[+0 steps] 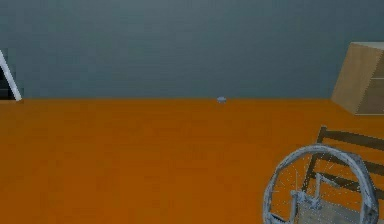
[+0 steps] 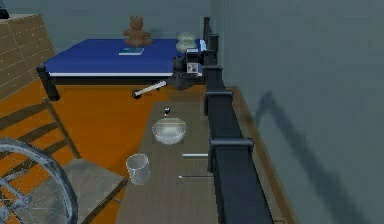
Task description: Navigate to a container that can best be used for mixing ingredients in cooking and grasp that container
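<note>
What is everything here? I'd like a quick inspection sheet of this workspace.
Surface: long brown tabletop beside the dark arm.
Job's things: glassy bowl, standing on the tabletop.
Clutter: clear cup; thin utensil.
Hand: hand farther out than the bowl; cannot tell whether it holds anything.
Cables: nothing seen.
Surroundings: orange floor, blue platform, wire wheel, tan box.

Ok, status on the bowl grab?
Gripper extended, can't tell if holding anything. Bowl on tabletop, left of arm in view. Cup nearby, likely no obstruction.
</note>
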Tool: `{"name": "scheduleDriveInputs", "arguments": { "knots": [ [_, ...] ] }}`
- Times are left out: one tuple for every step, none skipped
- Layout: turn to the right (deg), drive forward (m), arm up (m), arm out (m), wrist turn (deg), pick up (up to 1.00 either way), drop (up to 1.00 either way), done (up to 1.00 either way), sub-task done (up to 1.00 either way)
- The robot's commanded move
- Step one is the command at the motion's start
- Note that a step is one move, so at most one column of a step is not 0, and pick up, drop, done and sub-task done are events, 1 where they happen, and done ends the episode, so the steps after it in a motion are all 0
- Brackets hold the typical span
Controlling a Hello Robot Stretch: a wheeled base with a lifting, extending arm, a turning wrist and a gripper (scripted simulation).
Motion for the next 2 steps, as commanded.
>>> {"name": "scheduleDriveInputs", "arguments": {
  "knots": [
    [0.0, 0.00, 0.00, 0.00, 27.0, 0.00, 0.00, 0.00, 0.00],
    [0.0, 0.00, -0.30, 0.00, 0.0, 0.00, 0.00, 0.00, 0.00]
  ]
}}
